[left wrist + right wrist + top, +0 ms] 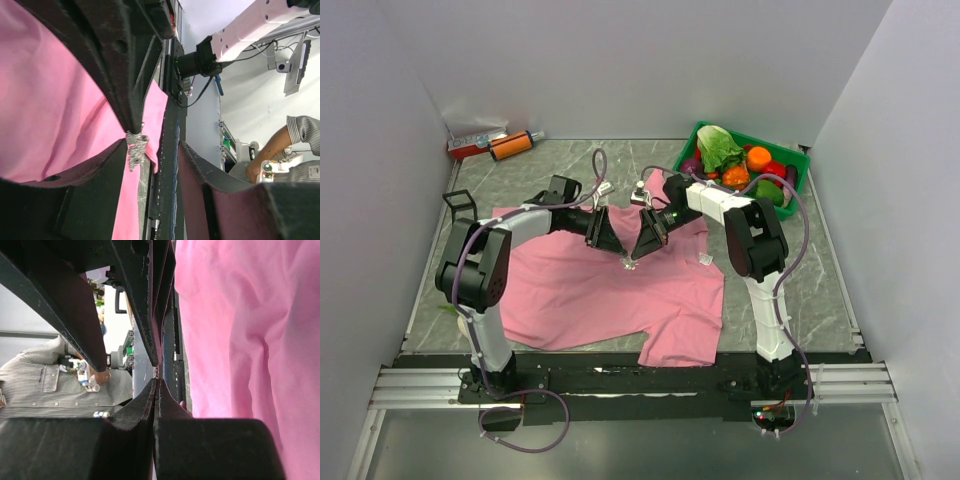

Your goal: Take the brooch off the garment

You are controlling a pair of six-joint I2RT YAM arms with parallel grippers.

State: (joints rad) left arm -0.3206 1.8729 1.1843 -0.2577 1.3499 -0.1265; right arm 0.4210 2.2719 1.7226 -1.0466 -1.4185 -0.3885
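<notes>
Marbled tabletop (570,160) carries garment (580,295), vegetable crate (804,172); left claw (131,137) releases brooch (136,152), right claw (156,372) closed.

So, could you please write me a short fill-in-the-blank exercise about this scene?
1. The garment is coloured ___.
2. The bin holding vegetables is coloured ___.
3. The right gripper has its jaws ___.
4. The left gripper releases a tiny silvery ___.

Missing words: pink; green; shut; brooch.
</notes>
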